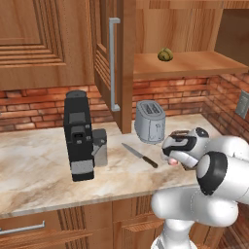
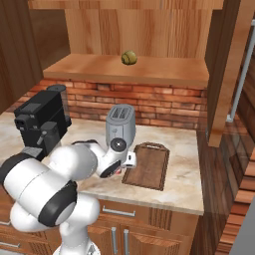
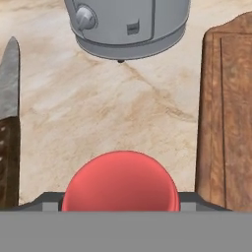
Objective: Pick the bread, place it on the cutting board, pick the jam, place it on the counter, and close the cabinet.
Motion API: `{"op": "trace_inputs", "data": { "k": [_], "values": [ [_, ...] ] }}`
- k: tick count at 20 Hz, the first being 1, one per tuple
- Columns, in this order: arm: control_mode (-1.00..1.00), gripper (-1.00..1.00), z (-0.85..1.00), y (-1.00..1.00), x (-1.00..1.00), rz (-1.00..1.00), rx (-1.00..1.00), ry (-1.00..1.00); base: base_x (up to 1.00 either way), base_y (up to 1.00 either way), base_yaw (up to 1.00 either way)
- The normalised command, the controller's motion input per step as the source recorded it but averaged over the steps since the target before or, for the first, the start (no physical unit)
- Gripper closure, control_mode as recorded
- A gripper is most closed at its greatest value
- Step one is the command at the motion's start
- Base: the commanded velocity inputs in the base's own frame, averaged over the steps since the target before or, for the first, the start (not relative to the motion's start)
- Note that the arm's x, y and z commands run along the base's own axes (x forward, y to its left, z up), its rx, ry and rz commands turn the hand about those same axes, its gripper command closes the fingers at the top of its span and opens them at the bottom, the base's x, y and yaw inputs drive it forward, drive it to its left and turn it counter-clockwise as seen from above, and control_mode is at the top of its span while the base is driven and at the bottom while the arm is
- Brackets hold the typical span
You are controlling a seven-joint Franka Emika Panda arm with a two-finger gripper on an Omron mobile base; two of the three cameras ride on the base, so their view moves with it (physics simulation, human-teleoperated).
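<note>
The gripper [image 3: 120, 199] is closed around the small red cylindrical jam jar [image 3: 120, 182], low over the beige marbled stone counter [image 3: 98, 113]. The jar looks light, rigid and smooth, so a grip on its sides seems best. Open counter lies at 12 o'clock, with the grey metal toaster [image 3: 127, 24] beyond, the dark brown wooden cutting board [image 3: 229, 113] at 3 and the steel-bladed kitchen knife [image 3: 9, 118] at 9. The olive-brown bread lump [image 2: 129, 58] sits on the open wooden cabinet's shelf [image 2: 164, 72].

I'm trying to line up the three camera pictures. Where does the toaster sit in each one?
Left base view: toaster at centre, on the counter by the brick wall.
Right base view: toaster at centre, left of the cutting board.
Hand view: toaster at the top edge, its base showing.
Shared landmark: the knife, lying left of the toaster in the left base and hand views.
</note>
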Motion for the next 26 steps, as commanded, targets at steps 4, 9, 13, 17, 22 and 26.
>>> {"op": "trace_inputs", "data": {
  "k": [4, 9, 13, 17, 22, 26],
  "values": [
    [-1.00, 1.00, -0.22, 0.09, 0.00, 0.00, 0.00, 0.00, 0.00, 0.00, 0.00],
    [-1.00, 1.00, -0.07, 0.01, 0.00, 0.00, 0.00, 0.00, 0.00, 0.00, 0.00],
    [-1.00, 1.00, 0.00, 0.00, 0.00, 0.00, 0.00, 0.00, 0.00, 0.00, 0.00],
    [-1.00, -1.00, 0.00, 0.00, 0.00, 0.00, 0.00, 0.00, 0.00, 0.00, 0.00],
    [-1.00, -1.00, 0.00, 0.00, 0.00, 0.00, 0.00, 0.00, 0.00, 0.00, 0.00],
    [-1.00, -1.00, -0.06, 0.00, -0.01, 0.00, 0.00, 0.00, 0.00, 0.00, 0.00]
  ]
}}
